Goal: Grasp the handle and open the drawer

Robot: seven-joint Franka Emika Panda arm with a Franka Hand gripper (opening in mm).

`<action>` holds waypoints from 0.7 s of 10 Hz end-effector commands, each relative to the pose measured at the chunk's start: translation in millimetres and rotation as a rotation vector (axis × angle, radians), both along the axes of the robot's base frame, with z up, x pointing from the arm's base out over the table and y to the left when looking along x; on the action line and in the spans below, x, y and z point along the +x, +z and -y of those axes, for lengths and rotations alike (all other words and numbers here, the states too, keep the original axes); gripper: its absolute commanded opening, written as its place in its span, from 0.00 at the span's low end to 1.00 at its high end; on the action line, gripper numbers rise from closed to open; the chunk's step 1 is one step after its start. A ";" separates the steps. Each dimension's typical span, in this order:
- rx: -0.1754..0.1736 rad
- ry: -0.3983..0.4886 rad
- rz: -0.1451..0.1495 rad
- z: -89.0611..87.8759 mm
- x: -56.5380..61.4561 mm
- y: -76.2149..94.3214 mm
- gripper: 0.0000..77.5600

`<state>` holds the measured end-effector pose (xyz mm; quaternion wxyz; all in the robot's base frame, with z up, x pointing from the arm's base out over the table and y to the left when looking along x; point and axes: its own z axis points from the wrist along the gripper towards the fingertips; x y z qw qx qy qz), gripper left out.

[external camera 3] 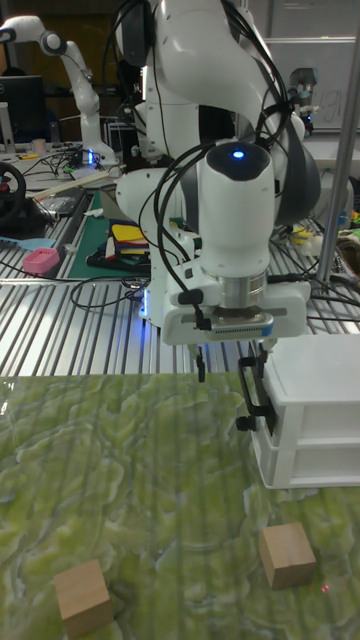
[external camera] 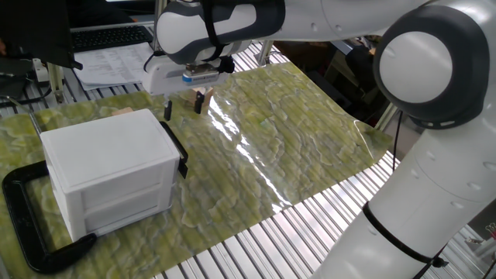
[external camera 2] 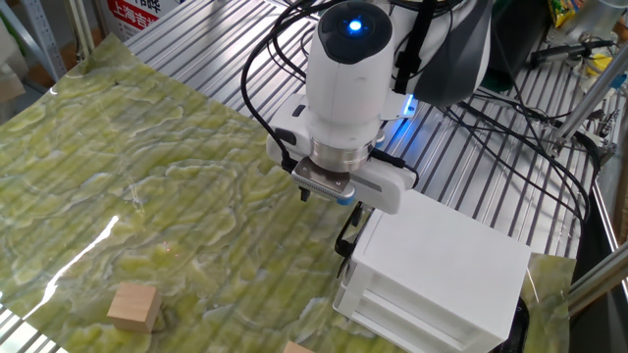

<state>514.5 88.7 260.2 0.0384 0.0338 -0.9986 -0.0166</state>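
The small white cabinet (external camera: 105, 155) stands at the left on the green mat, and its upper drawer (external camera 3: 312, 398) looks pushed in. A slim black bar handle (external camera: 175, 148) (external camera 2: 344, 236) (external camera 3: 256, 404) runs across the drawer front. My gripper (external camera: 183, 107) (external camera 2: 331, 201) (external camera 3: 222, 372) hangs open just above and in front of the handle, holding nothing. In the tall fixed view one finger (external camera 3: 246, 377) is right over the handle's top end and the other finger (external camera 3: 200, 367) stands farther from the cabinet.
A large black C-shaped clamp (external camera: 22, 225) holds the cabinet's far side. Wooden blocks lie on the mat: one (external camera: 204, 94) just behind the gripper, two (external camera 3: 288, 555) (external camera 3: 83, 597) in the tall view. Cables and metal slats (external camera 2: 461, 147) surround the mat.
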 end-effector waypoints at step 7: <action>0.016 -0.086 0.000 -17.5 -4.4 -12.2 1.00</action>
